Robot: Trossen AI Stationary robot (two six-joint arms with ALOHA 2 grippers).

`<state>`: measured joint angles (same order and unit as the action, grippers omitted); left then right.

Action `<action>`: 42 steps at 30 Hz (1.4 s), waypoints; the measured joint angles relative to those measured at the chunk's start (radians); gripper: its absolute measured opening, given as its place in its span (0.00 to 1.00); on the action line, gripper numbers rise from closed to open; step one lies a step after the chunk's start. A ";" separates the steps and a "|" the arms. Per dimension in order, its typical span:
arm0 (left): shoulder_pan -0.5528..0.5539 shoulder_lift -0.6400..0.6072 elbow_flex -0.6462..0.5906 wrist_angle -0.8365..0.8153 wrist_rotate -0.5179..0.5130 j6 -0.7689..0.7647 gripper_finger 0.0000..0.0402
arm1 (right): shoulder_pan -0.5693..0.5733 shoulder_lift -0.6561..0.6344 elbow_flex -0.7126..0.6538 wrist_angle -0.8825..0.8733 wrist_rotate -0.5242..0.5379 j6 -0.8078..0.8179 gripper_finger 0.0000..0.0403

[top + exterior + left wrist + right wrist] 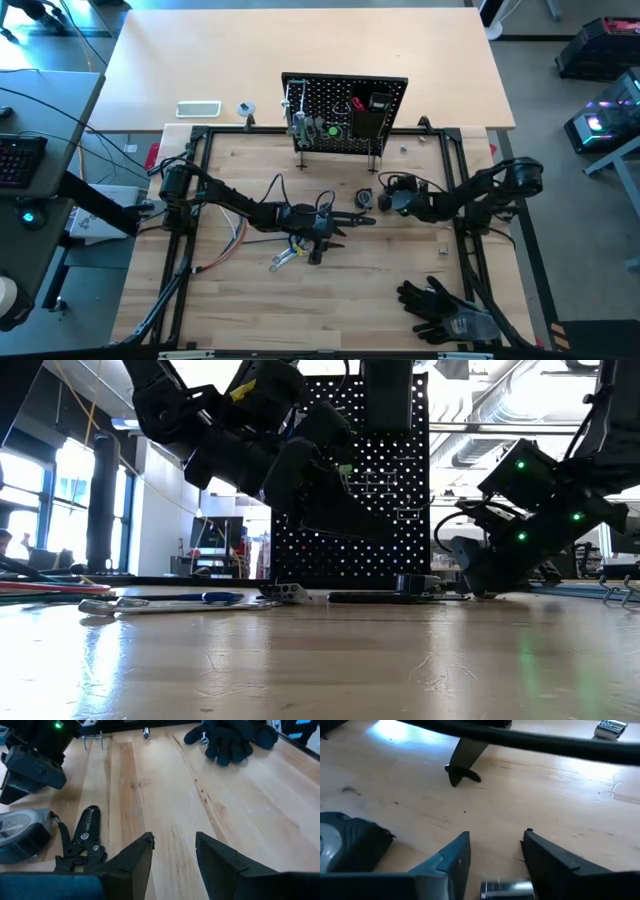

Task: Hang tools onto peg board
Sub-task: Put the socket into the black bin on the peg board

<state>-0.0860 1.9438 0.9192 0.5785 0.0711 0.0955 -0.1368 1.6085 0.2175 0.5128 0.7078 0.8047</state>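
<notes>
The black peg board [345, 115] stands upright at the table's far middle, with a black bin [378, 108] and a few tools hung on its front. Black pliers [82, 845] lie flat on the wood beside my open left gripper [175, 850], which has only bare wood between its fingers. A grey tape measure [20, 835] lies just beyond them. My right gripper [495, 852] hovers open, low over the table near the tape measure [345, 845]. A small silver cylinder [507, 889] shows low between its fingers. Silver wrenches and a blue-handled driver [285, 258] lie near my left arm. My right gripper's fingers stand on either side of the small silver cylinder [507, 889]; I cannot tell whether they touch it. My left gripper touches nothing.
Black gloves [440, 305] lie at the near right, also seen as gloves [230, 737] ahead of my left gripper. Coloured wires [225, 250] trail at the left. One peg board leg [465, 762] stands ahead of my right gripper. A dark metal frame [185, 240] borders the work area.
</notes>
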 joint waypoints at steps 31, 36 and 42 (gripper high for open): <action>0.013 0.000 0.000 -0.011 0.001 0.011 0.35 | 0.209 -0.117 -0.001 0.129 -0.189 -0.065 0.20; 0.016 0.000 0.000 -0.010 0.001 0.003 0.35 | 0.243 -0.250 -0.002 0.135 -0.187 -0.148 0.20; 0.016 0.000 0.000 -0.011 0.001 -0.006 0.35 | 0.276 -0.434 0.011 0.139 -0.238 -0.281 0.20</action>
<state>-0.0704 1.9438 0.9192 0.5676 0.0721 0.0898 0.1396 1.1742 0.2282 0.6522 0.4696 0.5235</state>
